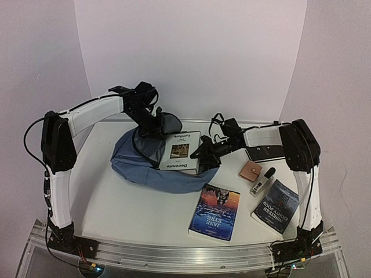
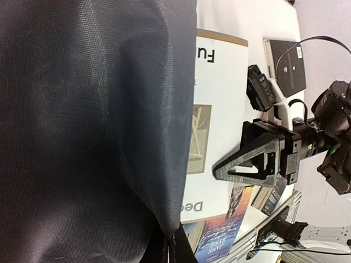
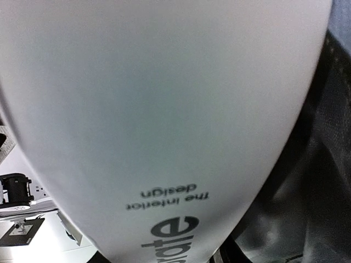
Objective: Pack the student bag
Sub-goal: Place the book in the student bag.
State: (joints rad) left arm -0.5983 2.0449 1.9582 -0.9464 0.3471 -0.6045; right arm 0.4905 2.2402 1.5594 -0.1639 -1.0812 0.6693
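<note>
Left tool [image 1: 154, 128] is clamped shut on the raised flap of the student bag [image 1: 136, 165], up at the bag's 12 o'clock, and dark fabric fills the left half of its wrist view. The slate-blue bag lies slumped on the worktop [image 1: 116, 208], left of centre. Over at its 3 o'clock, the white book [image 1: 181, 149] rests tilted on the bag's mouth — right tool [image 1: 202, 153] gripping its right edge. Down around 5 o'clock lie a Jane Eyre paperback [image 1: 215, 211], a brown wallet [image 1: 250, 171] and a dark paperback [image 1: 277, 205].
</note>
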